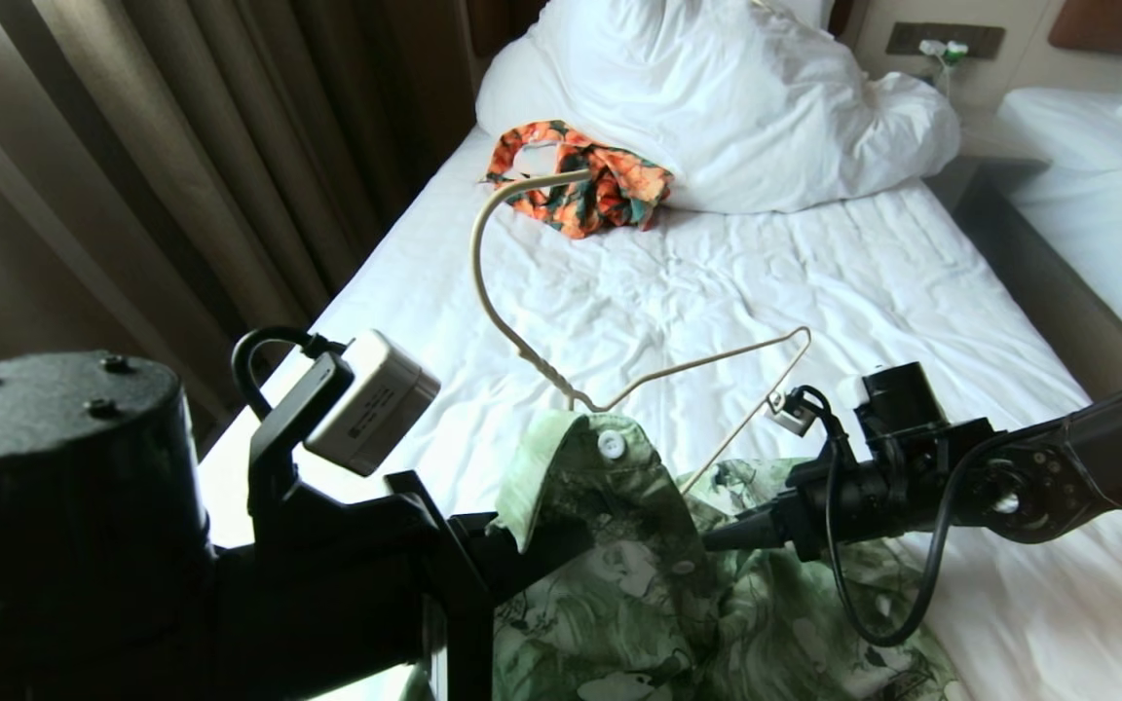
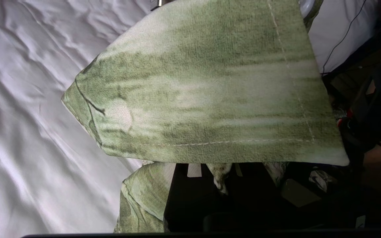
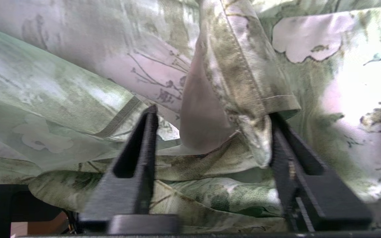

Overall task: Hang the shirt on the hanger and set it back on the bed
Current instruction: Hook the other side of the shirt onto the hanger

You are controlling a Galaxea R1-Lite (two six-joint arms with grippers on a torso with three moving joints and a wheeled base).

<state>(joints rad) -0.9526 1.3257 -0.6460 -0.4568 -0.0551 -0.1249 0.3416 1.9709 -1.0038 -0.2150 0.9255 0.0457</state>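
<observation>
Draping limp and light from left gripper (image 1: 522,545) clamped on collar, shirt (image 1: 658,594) soft, slippery; right gripper (image 3: 210,142) half-open around placket fold.

We see shirt (image 1: 658,584): thin soft cloth, matt, with fine weave and neat stitched seams near left gripper (image 1: 522,545). Buttons smooth, shiny, look like plastic. Hanger (image 1: 522,341) above shirt: thin wire, smooth cream coat, twisted at neck. Right gripper (image 3: 210,165) fingers (image 3: 137,165): black plastic, matt, with small ridges on inner faces, cloth bunched between them. Bed (image 1: 814,292) sheet beyond grippers: white cloth, wrinkled, slight sheen. Orange garment (image 1: 580,190) further off: crumpled printed cloth.
</observation>
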